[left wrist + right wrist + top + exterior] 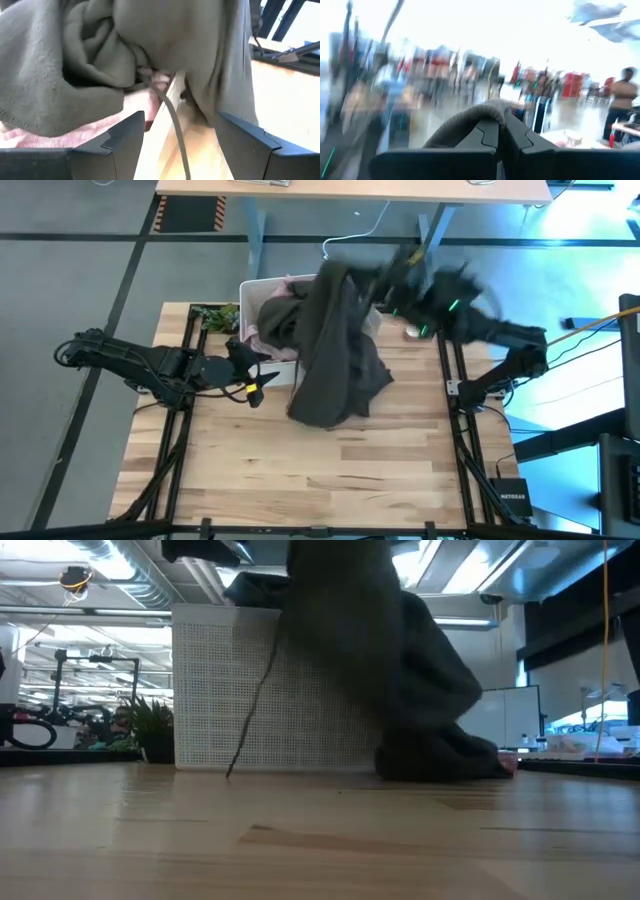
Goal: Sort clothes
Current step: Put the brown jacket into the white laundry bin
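So far the sorting looks barely begun, as far as these views show. One large dark olive-grey garment (335,345) hangs from the right gripper (395,265), which is raised above the far side of the white bin (262,285). In the right wrist view a fold of the grey cloth (470,117) is pinched between fingers pressed tightly together. The cloth drapes down across the bin's front edge, and its lower end trails on the tabletop (300,470) just in front of the bin, so it is neither fully lifted nor laid down anywhere.

More clothes remain in the bin: a dusty pink garment (75,132) lies under a bunched heap of olive-grey fabric (60,60), and pink shows at the bin's left edge from above. I cannot make out any black, navy or beige piece in these views.

The left gripper (250,375) is raised, just beside the bin's near left corner, pointing at it. Its fingers (125,140) are partly open and hold nothing, with the bin wall and a dangling drawstring (175,130) between them.

No sorted pile is visible anywhere on the tabletop beyond the bin, so I judge that nearly everything is left: the hanging garment must be set down clear of the bin, then the rest taken out and separated.
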